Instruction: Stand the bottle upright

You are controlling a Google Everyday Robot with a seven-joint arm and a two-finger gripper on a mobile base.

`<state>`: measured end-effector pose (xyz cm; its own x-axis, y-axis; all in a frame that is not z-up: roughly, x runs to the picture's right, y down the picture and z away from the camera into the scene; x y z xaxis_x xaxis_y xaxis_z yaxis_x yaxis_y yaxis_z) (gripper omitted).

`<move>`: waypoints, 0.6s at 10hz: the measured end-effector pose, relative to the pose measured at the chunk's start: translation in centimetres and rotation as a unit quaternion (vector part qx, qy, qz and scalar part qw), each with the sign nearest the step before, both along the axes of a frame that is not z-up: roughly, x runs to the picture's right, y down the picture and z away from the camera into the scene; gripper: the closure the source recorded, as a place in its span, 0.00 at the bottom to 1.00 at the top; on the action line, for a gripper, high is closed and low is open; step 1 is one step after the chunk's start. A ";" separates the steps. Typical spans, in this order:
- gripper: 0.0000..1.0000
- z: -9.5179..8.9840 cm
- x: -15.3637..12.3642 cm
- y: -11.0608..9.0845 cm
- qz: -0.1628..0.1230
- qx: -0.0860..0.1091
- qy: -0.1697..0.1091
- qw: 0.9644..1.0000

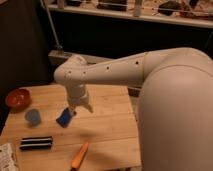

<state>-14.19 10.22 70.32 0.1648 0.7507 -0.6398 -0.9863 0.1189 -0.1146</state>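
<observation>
The bottle [6, 156] is a pale, whitish thing with dark print. It lies at the table's front left corner, partly cut off by the picture's edge. My gripper [81, 107] hangs from the white arm over the middle of the table, just right of a flat blue rectangular item [64, 118]. It is far from the bottle, up and to the right of it. Nothing shows in the gripper.
On the wooden table [107, 130] are a red bowl [18, 98] at the left, a small blue cup [32, 117], a black striped bar [36, 143] beside the bottle, and an orange carrot-like item [80, 156] near the front edge. My arm's large white body [175, 110] fills the right.
</observation>
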 end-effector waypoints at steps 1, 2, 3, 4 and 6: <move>0.35 -0.2 -2.1 0.1 -0.019 0.000 -0.021 1.000; 0.35 -0.5 -3.5 0.1 -0.032 0.000 -0.036 0.999; 0.35 -0.7 -5.3 0.3 -0.051 0.002 -0.054 0.997; 0.35 -0.7 -6.8 0.8 -0.073 0.002 -0.067 0.995; 0.35 -0.8 -9.7 1.8 -0.115 0.001 -0.093 0.989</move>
